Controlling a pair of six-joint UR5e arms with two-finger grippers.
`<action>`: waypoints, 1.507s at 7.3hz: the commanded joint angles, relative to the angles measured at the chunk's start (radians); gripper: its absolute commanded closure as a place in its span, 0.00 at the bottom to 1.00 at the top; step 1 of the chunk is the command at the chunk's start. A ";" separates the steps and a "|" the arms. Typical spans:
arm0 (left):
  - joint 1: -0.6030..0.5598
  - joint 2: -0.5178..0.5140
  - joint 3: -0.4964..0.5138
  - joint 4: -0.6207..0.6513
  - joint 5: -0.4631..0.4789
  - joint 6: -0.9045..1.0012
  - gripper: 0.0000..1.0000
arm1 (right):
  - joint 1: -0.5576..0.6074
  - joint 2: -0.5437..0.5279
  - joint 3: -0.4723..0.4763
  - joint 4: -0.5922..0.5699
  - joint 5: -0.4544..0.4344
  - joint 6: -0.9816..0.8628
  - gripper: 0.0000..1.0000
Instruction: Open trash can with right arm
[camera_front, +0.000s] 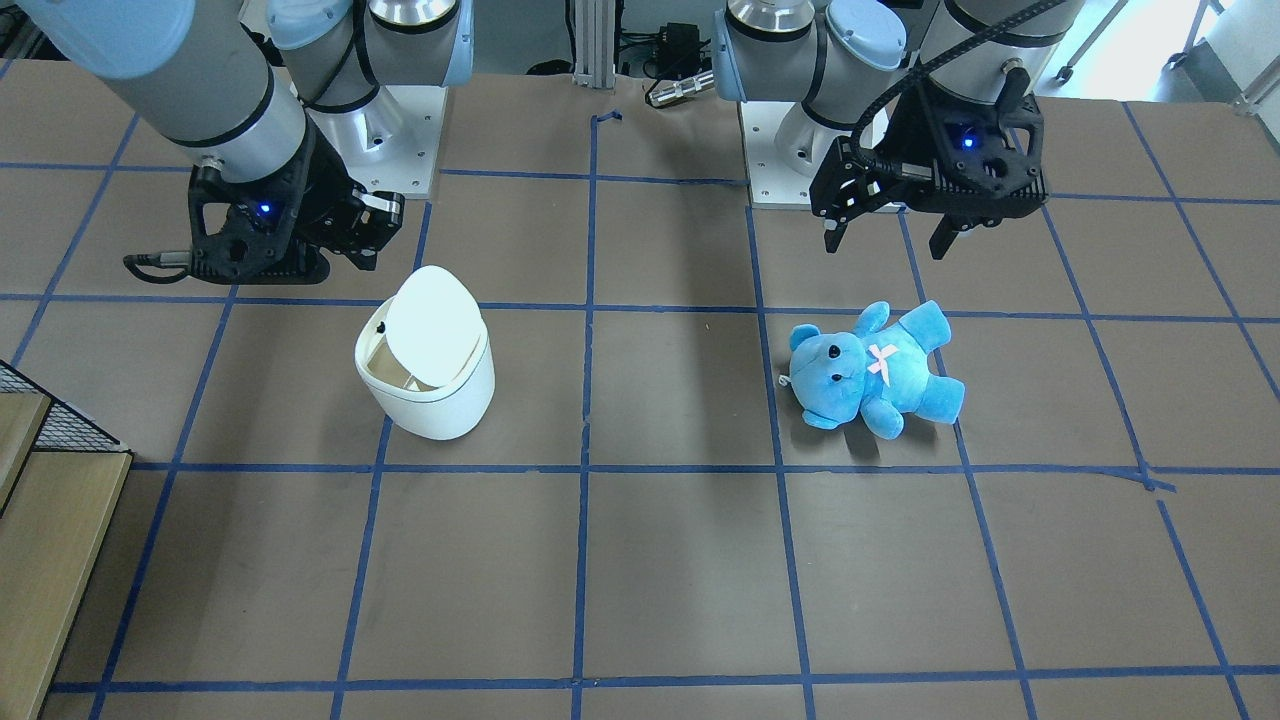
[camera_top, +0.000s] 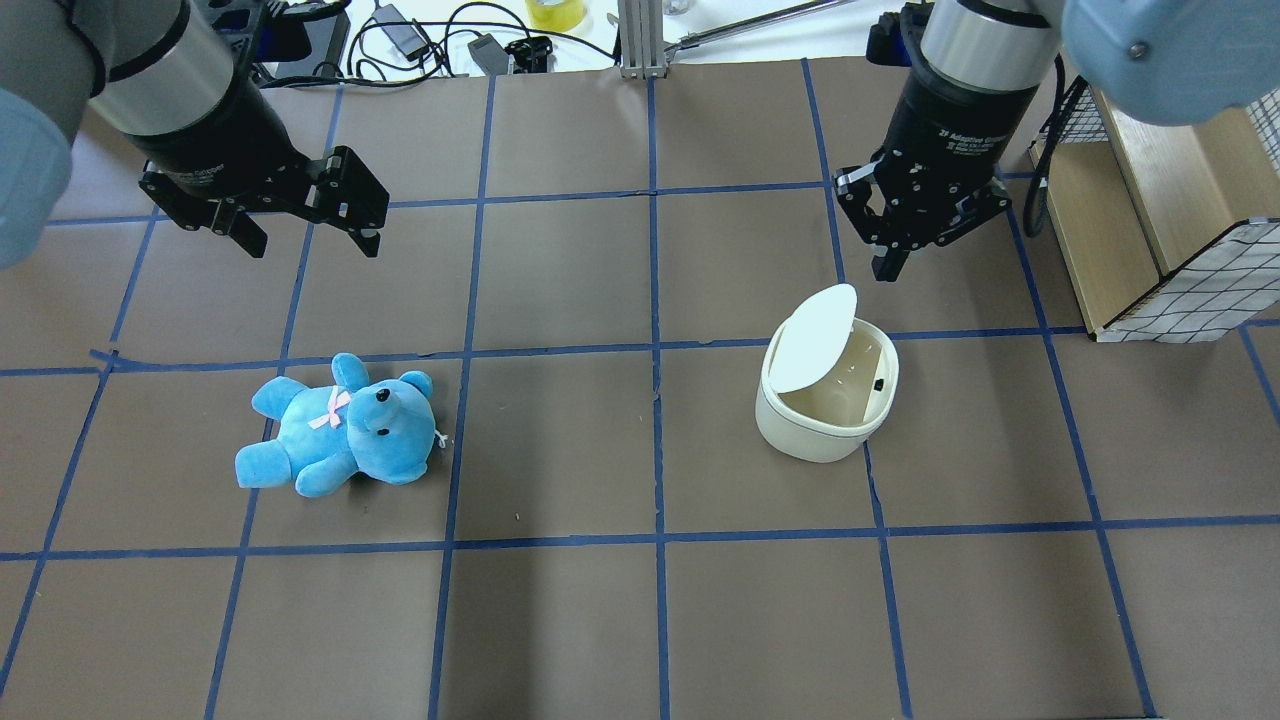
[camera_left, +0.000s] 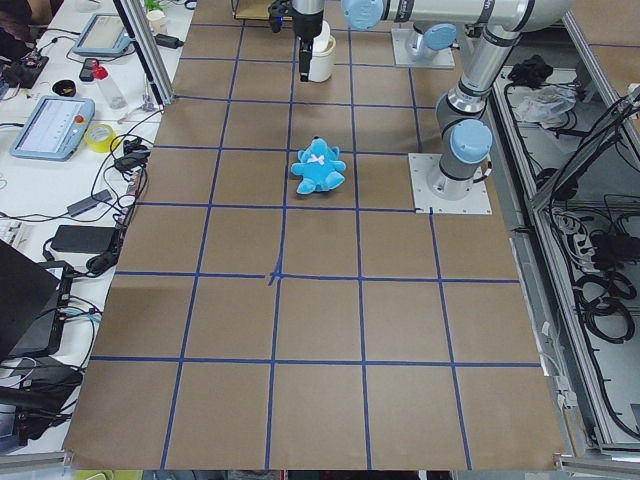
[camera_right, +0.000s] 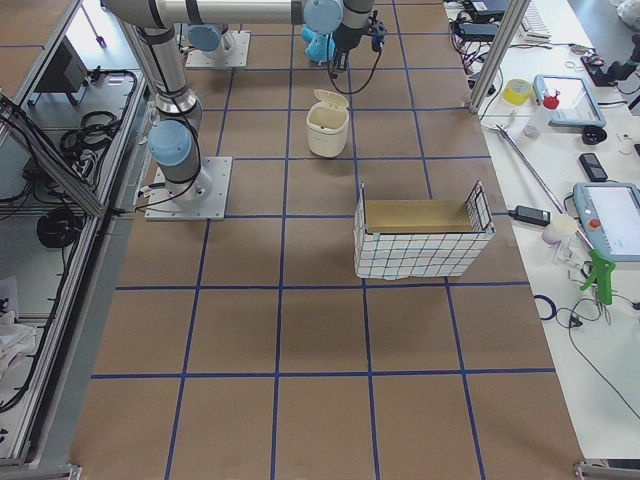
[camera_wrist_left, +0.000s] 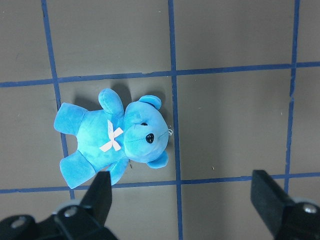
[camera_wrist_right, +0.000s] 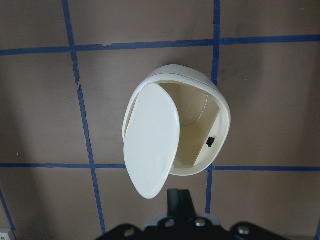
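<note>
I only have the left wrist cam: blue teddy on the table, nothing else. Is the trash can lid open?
Observer: Yes. The trash can has its lid tipped up, and the beige inside shows in the overhead view.
Operator: Is the right gripper touching it?
Observer: No. The right gripper is shut and hangs just past the raised edge of the lid, with a gap between them.
</note>
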 joint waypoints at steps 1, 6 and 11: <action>0.000 0.000 0.000 0.000 0.000 0.000 0.00 | -0.002 -0.022 -0.044 0.030 -0.026 -0.001 0.38; 0.000 0.000 0.000 0.000 0.000 0.000 0.00 | -0.003 -0.023 -0.061 -0.162 -0.102 -0.074 0.00; 0.000 0.000 0.000 0.000 0.000 0.000 0.00 | -0.066 -0.023 -0.088 -0.085 -0.094 -0.131 0.00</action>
